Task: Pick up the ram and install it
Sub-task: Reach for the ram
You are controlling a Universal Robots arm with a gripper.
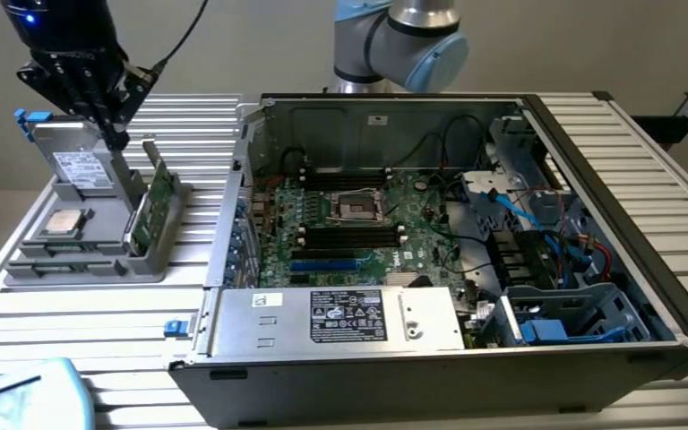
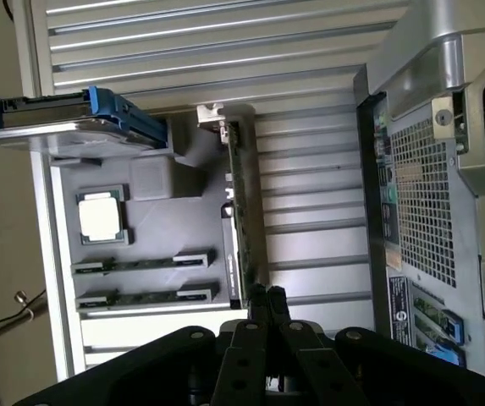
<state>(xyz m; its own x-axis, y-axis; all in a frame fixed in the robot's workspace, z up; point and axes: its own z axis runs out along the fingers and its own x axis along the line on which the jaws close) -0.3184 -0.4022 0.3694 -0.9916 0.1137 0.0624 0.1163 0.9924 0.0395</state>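
Up over the grey tray [image 1: 33,269] [image 2: 166,220] hangs the tool [image 1: 115,134] [image 2: 266,298], its two black fingers pressed together with nothing between them. In the wrist view the fingertips line up with one end of the tall green card [image 1: 153,202] [image 2: 235,220], which stands on edge along the tray's side, silver bracket at its far end. Just beside that card lies the ram [image 2: 140,264] — a slim green stick flat in its slot in the tray, with a second ram stick [image 2: 145,297] parallel to it, nearer the tray's edge. Neither is touched. Beyond them sit the square silver processor [image 1: 64,222] [image 2: 102,216] and the hard drive [image 1: 81,166] [image 2: 64,127] in its blue-tabbed carrier. The tray rests on the ribbed metal surface [image 1: 81,322]. On the exterior view's right stands the open computer case [image 1: 440,376], its motherboard [image 1: 356,224] exposed — well apart from the tool.
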